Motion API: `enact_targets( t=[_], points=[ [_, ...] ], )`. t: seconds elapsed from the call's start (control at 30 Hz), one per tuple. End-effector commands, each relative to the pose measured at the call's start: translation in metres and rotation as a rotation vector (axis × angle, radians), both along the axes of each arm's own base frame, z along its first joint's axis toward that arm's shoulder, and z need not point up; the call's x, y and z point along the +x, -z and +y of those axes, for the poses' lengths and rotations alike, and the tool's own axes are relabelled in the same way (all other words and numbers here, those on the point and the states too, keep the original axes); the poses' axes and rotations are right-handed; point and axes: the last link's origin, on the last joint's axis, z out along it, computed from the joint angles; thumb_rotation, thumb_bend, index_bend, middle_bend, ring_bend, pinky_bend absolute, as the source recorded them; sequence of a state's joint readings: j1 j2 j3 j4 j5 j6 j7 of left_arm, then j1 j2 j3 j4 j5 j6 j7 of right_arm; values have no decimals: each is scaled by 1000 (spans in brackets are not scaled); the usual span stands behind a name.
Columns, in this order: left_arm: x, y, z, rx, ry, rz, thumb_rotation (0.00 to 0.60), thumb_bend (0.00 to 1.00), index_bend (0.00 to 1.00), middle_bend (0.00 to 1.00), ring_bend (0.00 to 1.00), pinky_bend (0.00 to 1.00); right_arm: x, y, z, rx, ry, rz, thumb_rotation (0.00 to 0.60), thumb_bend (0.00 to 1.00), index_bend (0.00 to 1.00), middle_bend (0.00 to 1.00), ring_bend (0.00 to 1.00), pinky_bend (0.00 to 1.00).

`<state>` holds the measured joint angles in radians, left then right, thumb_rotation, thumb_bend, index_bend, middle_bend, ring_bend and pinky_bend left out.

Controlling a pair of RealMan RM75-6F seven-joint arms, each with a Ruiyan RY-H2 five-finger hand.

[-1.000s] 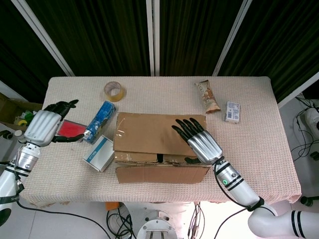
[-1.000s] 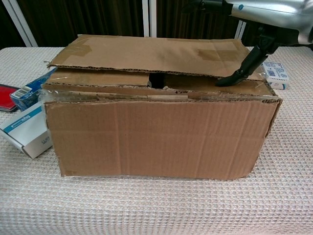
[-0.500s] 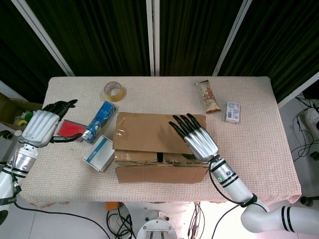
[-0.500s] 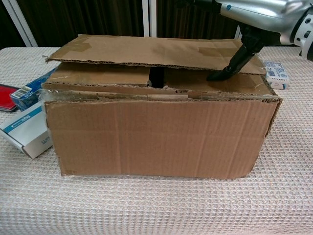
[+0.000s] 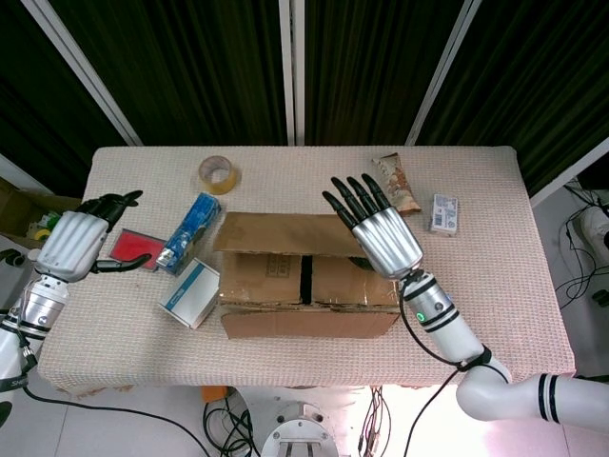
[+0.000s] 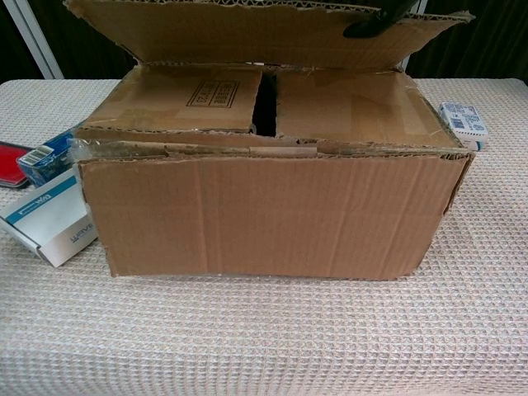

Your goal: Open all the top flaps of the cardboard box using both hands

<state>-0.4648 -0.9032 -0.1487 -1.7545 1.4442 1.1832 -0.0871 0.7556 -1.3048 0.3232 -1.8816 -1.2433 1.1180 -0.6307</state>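
Bare surface (image 5: 495, 286) at 3 o'clock of the cardboard box (image 5: 306, 297), open approach. At 9 o'clock white carton (image 5: 188, 292) and blue pack (image 5: 191, 231) crowd the wall. Raised rear flap (image 6: 247, 31) overhangs 12 o'clock; tape roll (image 5: 219, 174) beyond.

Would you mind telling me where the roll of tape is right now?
In the head view, the roll of tape lies at the table's far left, behind the cardboard box and beside the blue packet.
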Motion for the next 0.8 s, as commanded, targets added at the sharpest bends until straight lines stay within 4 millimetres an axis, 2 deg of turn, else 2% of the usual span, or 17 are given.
enact_targets(
  t=[0.03, 0.17, 0.5, 0.63, 0.8],
  points=[
    [1, -1, 0, 2, 5, -5, 50, 92, 84, 216, 161, 266, 18, -12, -24, -26, 20, 17, 600, 123, 0, 0, 0, 0],
    [2, -3, -1, 4, 7, 0, 50, 92, 84, 216, 161, 266, 31, -17, -46, -62, 43, 22, 600, 120, 0, 0, 0, 0],
    [3, -11, -4, 19, 9, 0, 50, 93, 84, 216, 161, 266, 59, -14, -89, -166, 55, 37, 600, 134, 0, 0, 0, 0],
    [2, -12, -4, 20, 5, -3, 49, 92, 84, 216, 161, 266, 60, -12, -103, -274, 81, 53, 600, 203, 0, 0, 0, 0],
    [2, -15, -6, 24, 10, 0, 67, 101, 87, 216, 161, 267, 50, -9, -103, -266, 98, 52, 600, 242, 0, 0, 0, 0]
  ],
)
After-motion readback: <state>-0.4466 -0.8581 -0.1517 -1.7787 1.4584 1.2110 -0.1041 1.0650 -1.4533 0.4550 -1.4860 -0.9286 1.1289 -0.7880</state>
